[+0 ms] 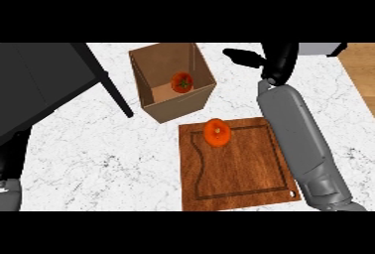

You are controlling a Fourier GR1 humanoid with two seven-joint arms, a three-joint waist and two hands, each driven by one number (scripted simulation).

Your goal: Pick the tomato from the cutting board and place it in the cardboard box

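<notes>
A red tomato (181, 82) with a green stem lies inside the open cardboard box (192, 98), on its floor. A second orange-red round tomato (217, 133) sits on the wooden cutting board (238, 173), near the board's far edge. My right hand (273, 60) hovers to the right of the box, beyond the board's far right corner. It is open, its fingers (242, 55) stretch left toward the box, and it holds nothing. My left hand (10, 161) is a dark shape at the left edge, far from the board.
A large dark slab (44, 84) covers the counter's far left, its edge running close to the box. White marble counter (102, 163) lies between the slab and the board. A wooden floor strip (362, 74) shows past the counter's right edge.
</notes>
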